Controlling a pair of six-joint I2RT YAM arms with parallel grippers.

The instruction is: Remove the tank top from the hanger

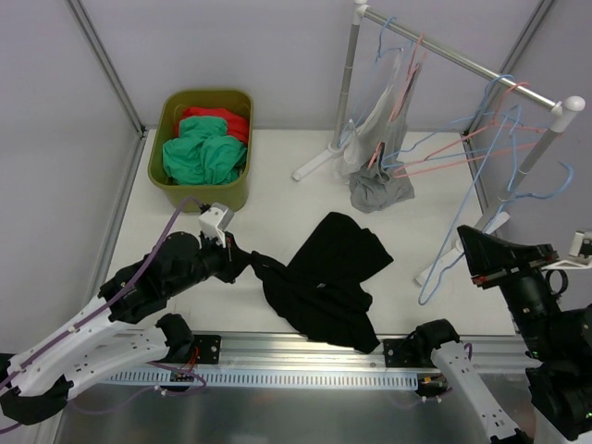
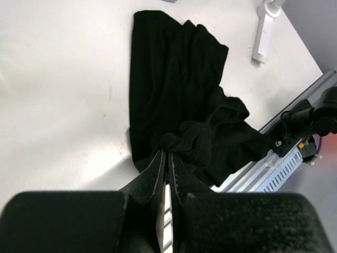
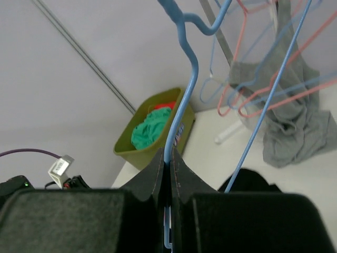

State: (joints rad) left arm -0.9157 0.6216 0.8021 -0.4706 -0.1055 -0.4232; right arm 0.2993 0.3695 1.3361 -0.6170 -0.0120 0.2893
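A black tank top (image 1: 328,277) lies crumpled on the white table, off any hanger; it also shows in the left wrist view (image 2: 179,100). My left gripper (image 1: 248,265) is shut on a bunched edge of it (image 2: 189,145) at its left side. My right gripper (image 1: 476,259) is shut on a bare blue hanger (image 3: 181,105) and holds it up at the right; the hanger (image 1: 472,208) reaches up toward the rack. A grey tank top (image 1: 379,185) hangs on a pink hanger at the rack.
A clothes rack (image 1: 462,60) with several blue and pink hangers stands at the back right, its white feet (image 1: 314,165) on the table. An olive bin (image 1: 203,148) with green and red clothes stands at the back left. A metal rail (image 1: 305,356) runs along the near edge.
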